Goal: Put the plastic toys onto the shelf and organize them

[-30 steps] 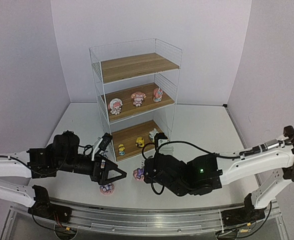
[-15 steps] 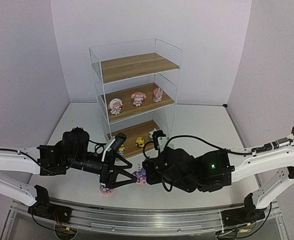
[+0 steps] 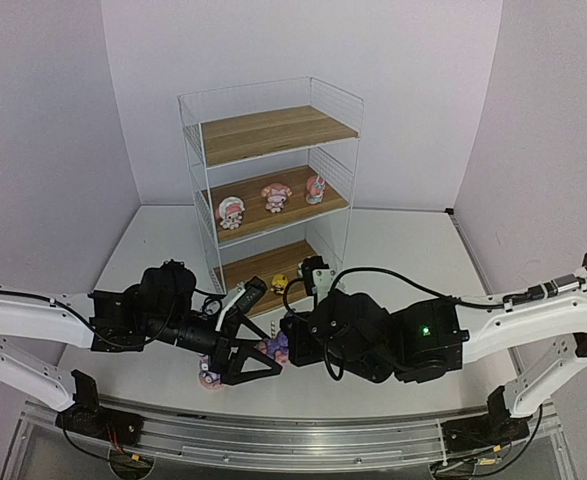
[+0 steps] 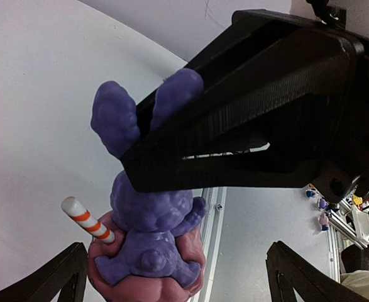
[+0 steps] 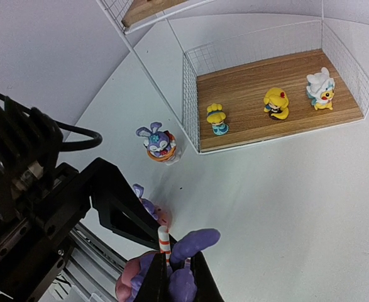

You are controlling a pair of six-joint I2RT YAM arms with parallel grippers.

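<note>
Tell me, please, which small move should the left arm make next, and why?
Probably close the left gripper on the purple bunny. Its open fingers already sit either side of the bunny's pink base, while the right gripper holds it only by an ear, so a handover looks ready.

middle board [image 3: 253, 219]: three toys [image 3: 276, 197] | bottom board [image 5: 253, 94]: three toys [image 5: 276, 102] | table [image 3: 403, 250], before shelf [image 3: 273, 130]: bunnies [image 5: 159, 141]

A white tabletop [image 3: 403, 250] fills the middle of the top view, evenly lit with only soft shadows. Pale, lilac-tinted walls close it in: a back wall [image 3: 413, 100] across the top, a left wall [image 3: 33, 150] and a right wall [image 3: 553, 130]. An aluminium rail [image 3: 303, 440] runs along the bottom edge.
</note>
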